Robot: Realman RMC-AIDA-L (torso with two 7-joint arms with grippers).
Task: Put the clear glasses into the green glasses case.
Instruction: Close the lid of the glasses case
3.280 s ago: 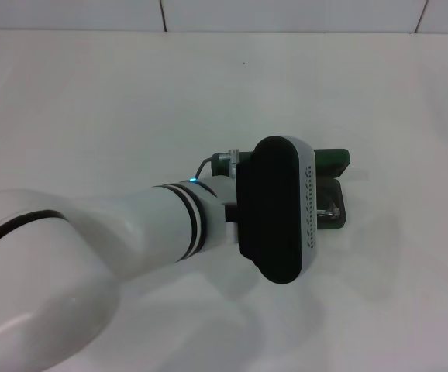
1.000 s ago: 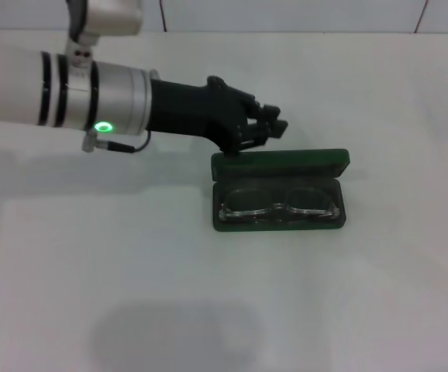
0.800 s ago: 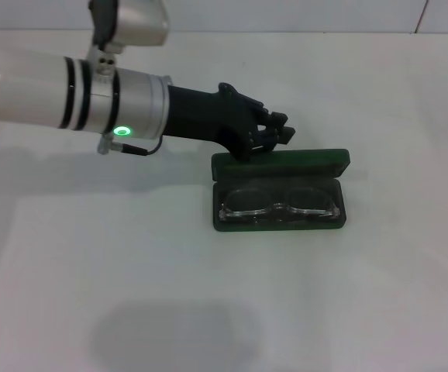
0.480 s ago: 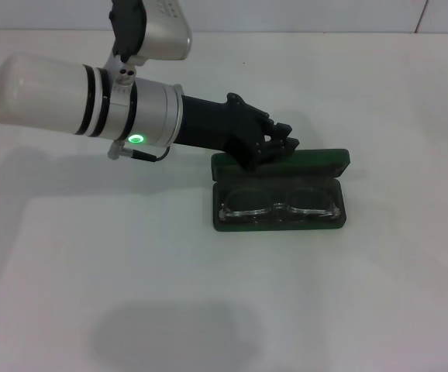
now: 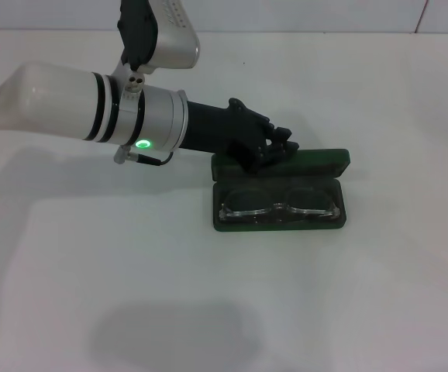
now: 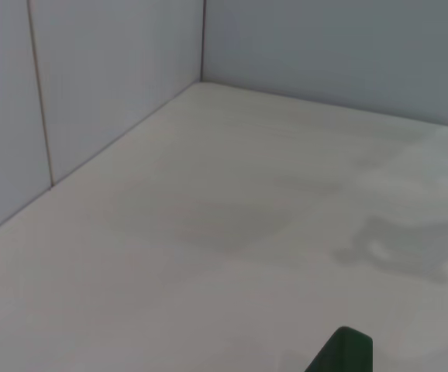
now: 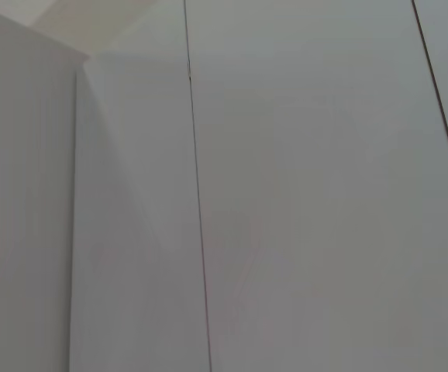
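Observation:
The green glasses case (image 5: 279, 225) lies open on the white table right of centre, its lid (image 5: 323, 161) raised at the far side. Inside its base the clear glasses (image 5: 280, 203) lie flat, lenses side by side. My left gripper (image 5: 284, 145) reaches in from the left, low over the left half of the lid, its black fingers drawn together with nothing between them. Whether they touch the lid I cannot tell. The left wrist view catches only one dark green corner of the case (image 6: 343, 353). My right gripper is out of view.
White table (image 5: 131, 294) all around the case, with a panelled wall (image 5: 286, 14) along the far edge. The left wrist view looks across the table to a wall corner (image 6: 202, 46). The right wrist view holds only wall panels (image 7: 301, 194).
Over the last second my left arm has slid right and risen a little, the gripper staying close to the lid. Earlier the arm hid most of the case.

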